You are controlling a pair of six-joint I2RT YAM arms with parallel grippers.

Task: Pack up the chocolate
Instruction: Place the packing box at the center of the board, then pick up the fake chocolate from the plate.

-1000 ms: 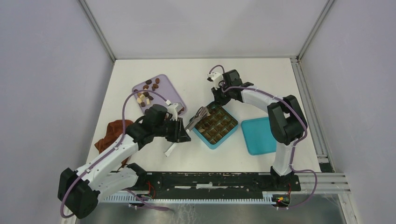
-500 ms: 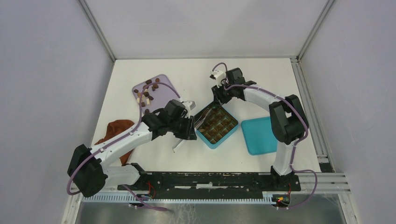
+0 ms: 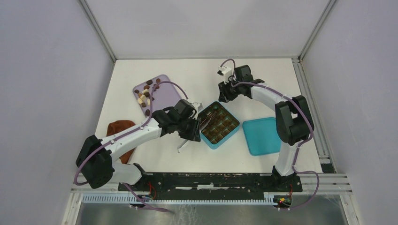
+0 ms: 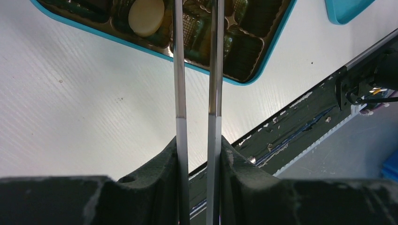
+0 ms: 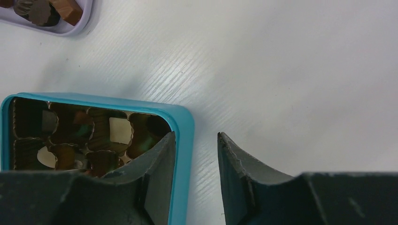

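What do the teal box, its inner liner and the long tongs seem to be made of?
Teal box: probably painted tin or plastic; smooth rolled rim, slight shine. Liner: likely thin glossy plastic, gold-brown, with fluted reflective cells. Tongs: most likely bare metal; two thin flat grey strips with a brushed sheen.

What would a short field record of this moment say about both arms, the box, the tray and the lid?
left jaws: closed on metal tweezers, blades reaching over the teal box; whether the tips carry a piece cannot be told
right jaws: open, empty, at the box's far corner
box: grid of cells, a few filled, one cream piece plainly seen
lilac tray: holds loose chocolate pieces
lid: flat on the table, right of the box
cloth: left side, partly behind the left arm
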